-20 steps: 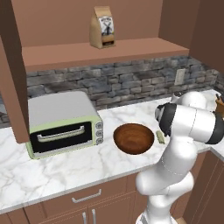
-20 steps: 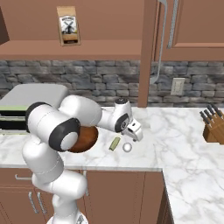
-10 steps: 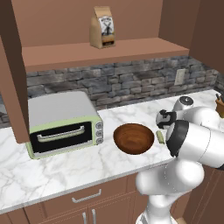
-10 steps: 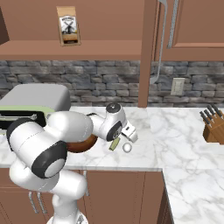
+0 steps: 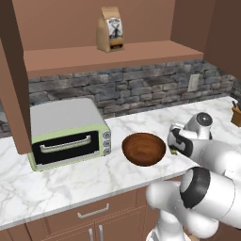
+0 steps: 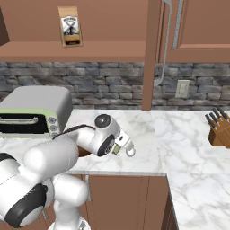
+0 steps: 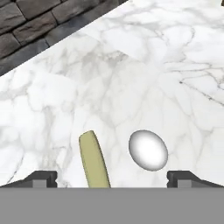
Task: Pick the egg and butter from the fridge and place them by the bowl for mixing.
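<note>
Now the egg lies free on the marble desk, and just beside it lies the butter, a pale yellowish stick; neither is touched by the gripper, whose two tips stand spread wide, one to each side of the pair, with nothing between them. From the right base camera the egg sits on the desk to the right of the bowl, near it and not in it, and the butter shows as a small greenish sliver close against the hand. From the left base camera the bowl stands between the toaster oven and the arm's wrist, with the butter a dark sliver just off its right rim. Judged from this, both things still lie by the bowl and the job looks not yet done; what remains is to grasp without nudging the egg, which could roll. Compared with a second ago, the arm has folded back toward the base, its big elbow joint now filling the lower corner of both base views, while the egg, butter and bowl have kept their places.
</note>
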You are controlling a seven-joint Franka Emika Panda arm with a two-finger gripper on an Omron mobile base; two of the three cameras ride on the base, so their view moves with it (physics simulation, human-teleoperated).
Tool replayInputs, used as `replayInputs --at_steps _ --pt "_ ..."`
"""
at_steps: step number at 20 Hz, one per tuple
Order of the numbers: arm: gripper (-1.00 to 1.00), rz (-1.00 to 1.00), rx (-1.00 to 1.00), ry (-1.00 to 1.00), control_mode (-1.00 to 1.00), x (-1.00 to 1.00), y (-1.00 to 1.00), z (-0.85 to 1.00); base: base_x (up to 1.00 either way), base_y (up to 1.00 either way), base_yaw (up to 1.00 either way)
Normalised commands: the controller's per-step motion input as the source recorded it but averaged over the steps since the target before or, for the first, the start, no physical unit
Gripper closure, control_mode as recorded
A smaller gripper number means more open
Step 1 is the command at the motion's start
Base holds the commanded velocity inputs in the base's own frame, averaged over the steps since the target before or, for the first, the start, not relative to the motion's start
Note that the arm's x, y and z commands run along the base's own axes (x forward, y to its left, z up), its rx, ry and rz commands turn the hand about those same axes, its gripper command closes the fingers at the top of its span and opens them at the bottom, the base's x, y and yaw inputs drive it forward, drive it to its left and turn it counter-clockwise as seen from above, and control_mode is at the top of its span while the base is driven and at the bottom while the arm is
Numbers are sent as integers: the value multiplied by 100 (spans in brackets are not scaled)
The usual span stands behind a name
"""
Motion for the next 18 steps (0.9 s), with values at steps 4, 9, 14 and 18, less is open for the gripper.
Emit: replayInputs --at_steps 4,9,14,18 --pt "-100 0 -2 2 -100 -34 21 48 0 0 0" --pt "-100 0 0 7 -100 -38 17 52 0 0 0" --pt "-100 5 0 0 -100 -48 17 47 0 0 0" --pt "-100 12 0 -2 -100 -54 26 39 0 0 0"
